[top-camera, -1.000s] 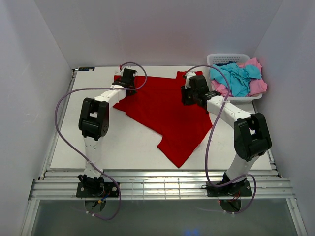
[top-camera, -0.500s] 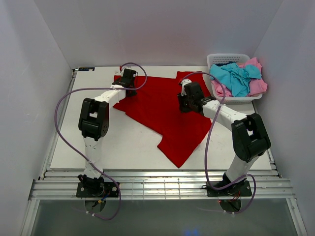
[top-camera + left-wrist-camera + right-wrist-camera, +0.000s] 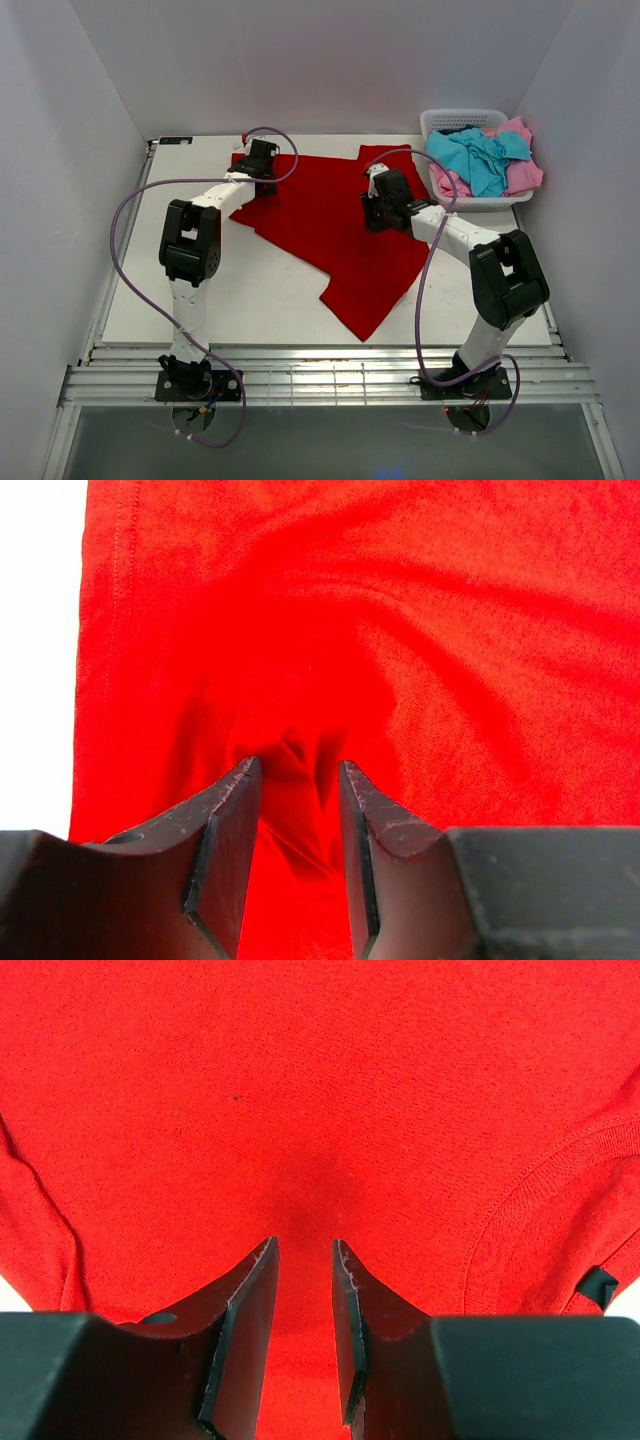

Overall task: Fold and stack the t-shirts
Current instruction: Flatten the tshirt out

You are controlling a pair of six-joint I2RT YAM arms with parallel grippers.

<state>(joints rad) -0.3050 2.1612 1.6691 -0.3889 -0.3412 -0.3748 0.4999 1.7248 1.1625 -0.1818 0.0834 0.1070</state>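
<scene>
A large red t-shirt (image 3: 330, 225) lies spread across the white table (image 3: 250, 290). My left gripper (image 3: 262, 158) is low over the shirt's far left corner. In the left wrist view its jaws (image 3: 297, 770) stand open, with a small raised wrinkle of red cloth (image 3: 295, 755) between them. My right gripper (image 3: 384, 200) is down on the shirt's right part, near the collar (image 3: 520, 1200). Its jaws (image 3: 303, 1245) are open over flat cloth and hold nothing. Turquoise (image 3: 480, 160) and pink (image 3: 525, 175) t-shirts sit crumpled in the basket.
A white lattice basket (image 3: 462, 118) stands at the table's far right corner, close to my right arm. The shirt's lower point reaches toward the near edge (image 3: 365, 325). Bare table shows left of and in front of the shirt.
The left jaws have spread apart and let go of the pinched red cloth. The right gripper slid a little left and nearer over the shirt, its jaws unchanged.
</scene>
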